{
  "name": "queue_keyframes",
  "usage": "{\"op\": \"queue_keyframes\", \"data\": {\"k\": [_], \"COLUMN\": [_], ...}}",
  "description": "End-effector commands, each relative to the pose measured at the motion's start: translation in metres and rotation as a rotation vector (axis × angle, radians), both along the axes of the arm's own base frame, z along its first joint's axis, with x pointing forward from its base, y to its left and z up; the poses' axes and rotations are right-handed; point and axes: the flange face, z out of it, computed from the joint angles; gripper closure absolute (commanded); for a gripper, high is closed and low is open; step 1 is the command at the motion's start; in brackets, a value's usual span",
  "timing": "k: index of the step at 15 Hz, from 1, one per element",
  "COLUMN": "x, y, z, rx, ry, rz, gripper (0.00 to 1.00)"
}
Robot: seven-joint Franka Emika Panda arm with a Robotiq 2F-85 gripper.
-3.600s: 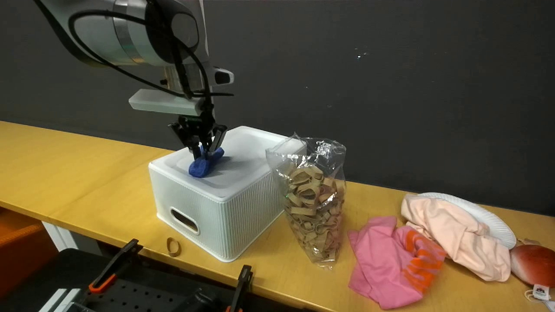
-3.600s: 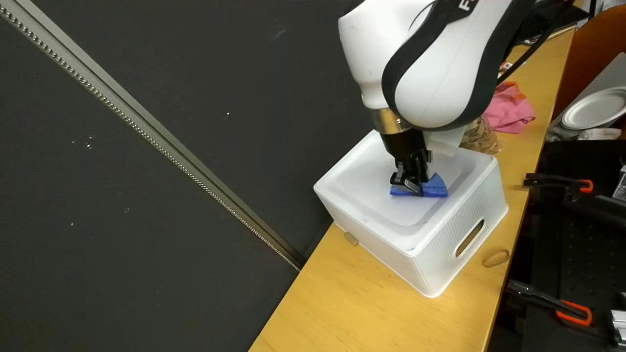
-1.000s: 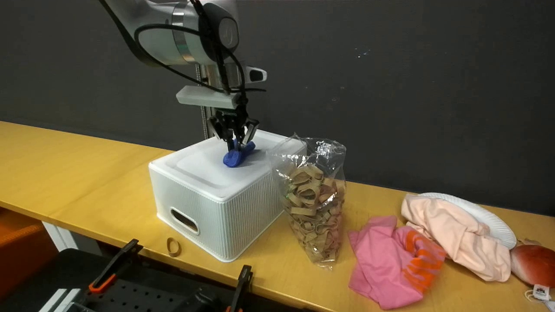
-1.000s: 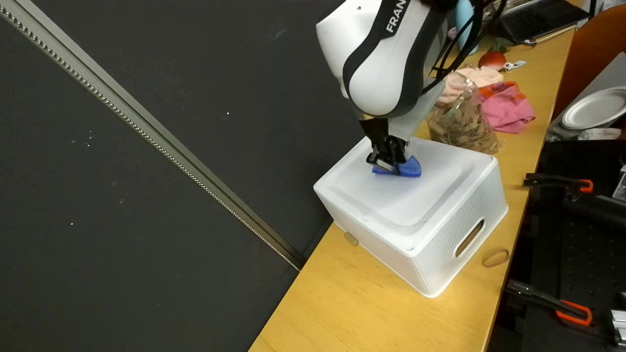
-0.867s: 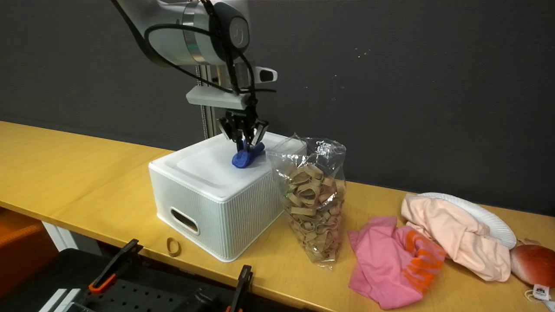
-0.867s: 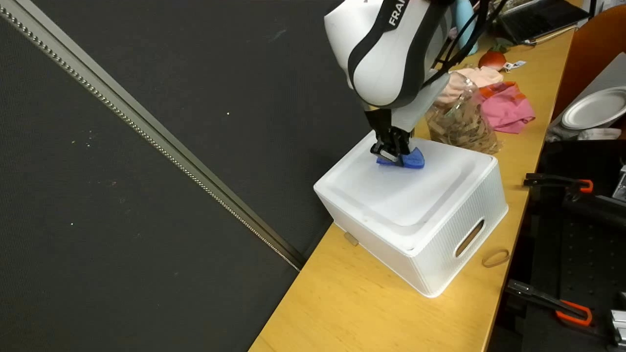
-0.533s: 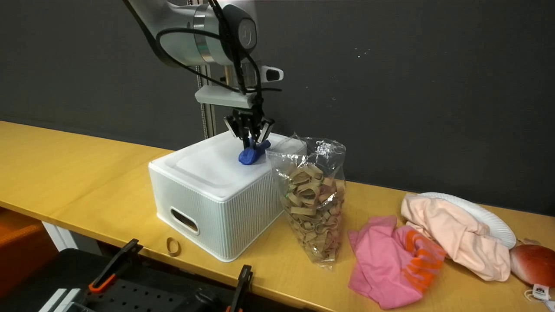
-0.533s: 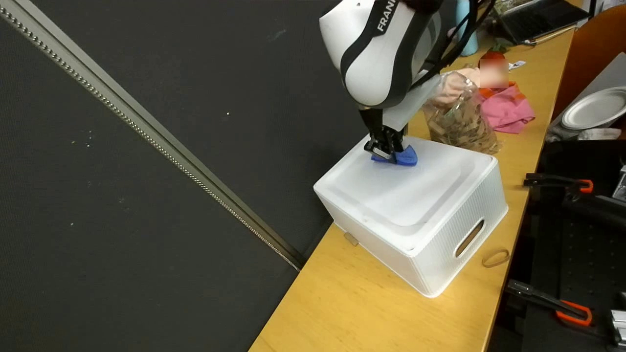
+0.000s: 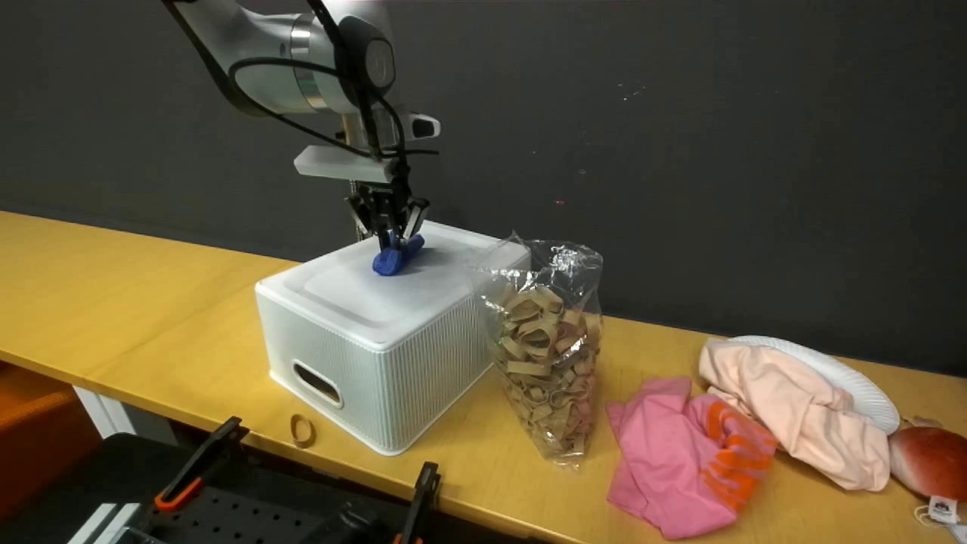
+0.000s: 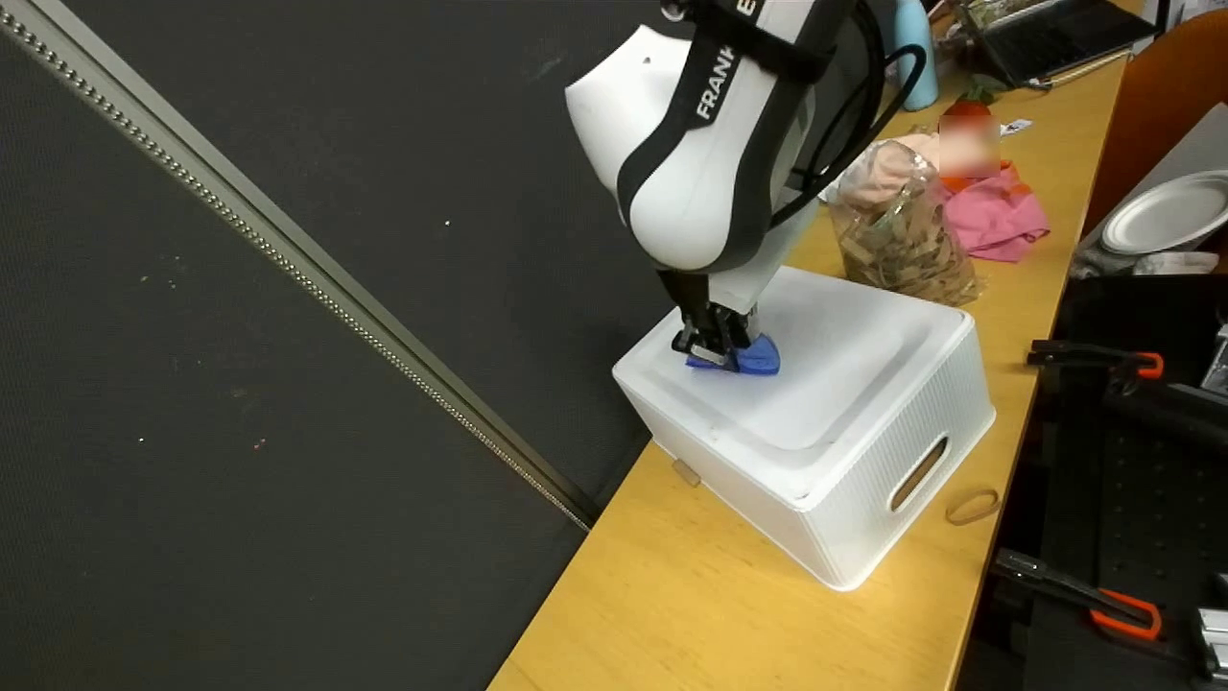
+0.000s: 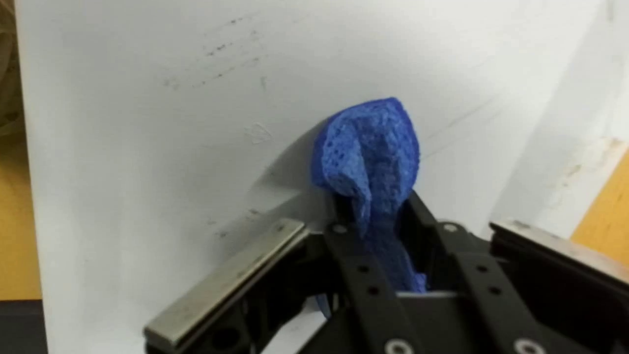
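Wrist view: pinched a blue sponge (image 11: 366, 147) near its middle in the narrowed gripper (image 11: 377, 211), squeezed hard enough to crease inward and flare at the end, probably for a secure hold on something so soft. Positioned, in both exterior views, over the top of a white bin (image 9: 438, 363), either resting on it or just above; could not tell which. Presented the bin bottom up, apparently, judging by the handle slot (image 9: 318, 384) low near the yellow table (image 9: 136, 302), perhaps to offer a raised, flat surface, marked near the sponge with dark scuffs (image 11: 219, 49). Showed, just beside the bin, a clear bag of rubber bands (image 9: 540, 370), likely steadied by its own contents, and, well apart, a bunched pink cloth (image 9: 672, 453).
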Motion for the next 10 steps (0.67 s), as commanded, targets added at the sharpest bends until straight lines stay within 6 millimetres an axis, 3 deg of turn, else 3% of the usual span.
{"op": "queue_keyframes", "data": {"k": [1, 5, 10], "x": [0.009, 0.029, 0.046], "y": [-0.002, -0.027, -0.072], "z": [-0.038, -0.037, -0.028], "rx": [-0.01, -0.025, -0.032], "ry": [0.036, 0.012, -0.023], "rz": [-0.017, -0.074, -0.156], "gripper": [0.93, 0.93, 0.93]}}
